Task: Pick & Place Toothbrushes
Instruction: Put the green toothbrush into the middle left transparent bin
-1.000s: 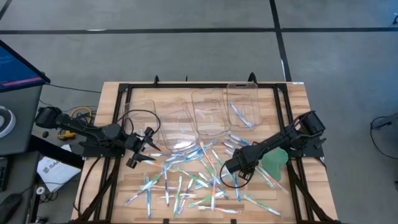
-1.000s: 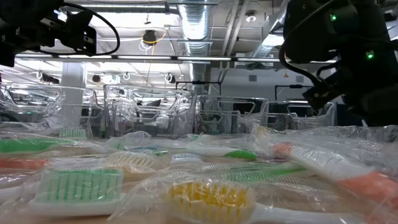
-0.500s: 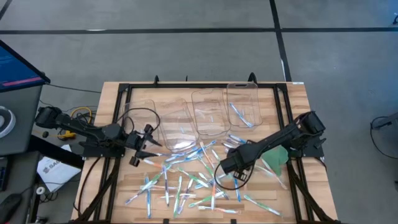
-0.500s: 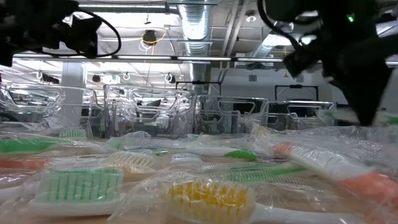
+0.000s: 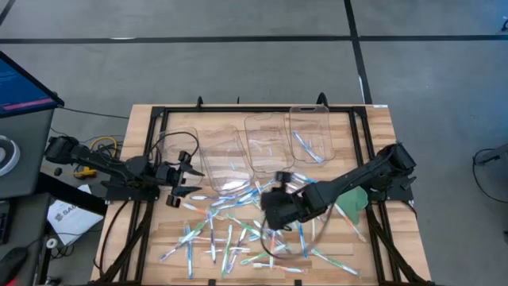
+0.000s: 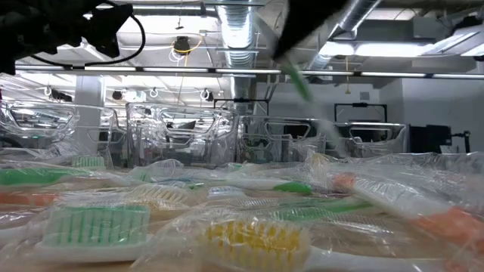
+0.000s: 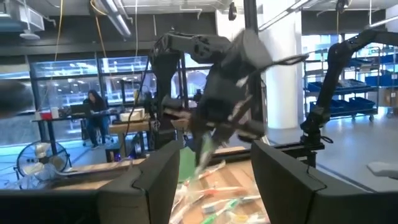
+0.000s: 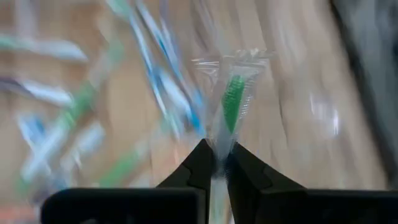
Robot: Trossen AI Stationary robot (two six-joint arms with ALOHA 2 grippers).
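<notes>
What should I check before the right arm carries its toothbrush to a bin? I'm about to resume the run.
1. Right pincer shut on green toothbrush: ok.
2. Toothbrush lifted off the table: ok, the low view shows it in the air.
3. Only one toothbrush pinched: ok.
4. Clear bins upright at the table's far side: ok.
5. Left pincer waiting at the left, away from the right arm: ok.
6. Which bin takes green: cannot tell.

One camera looks straight down on the whole tabletop (image 5: 373, 119); another sits at tabletop height among the toothbrushes (image 6: 249, 243), facing the bins (image 6: 181, 136) and room behind. Each wrist camera looks forward past its own fingers; the left one shares the right arm (image 7: 217, 68) with the overhead view.
</notes>
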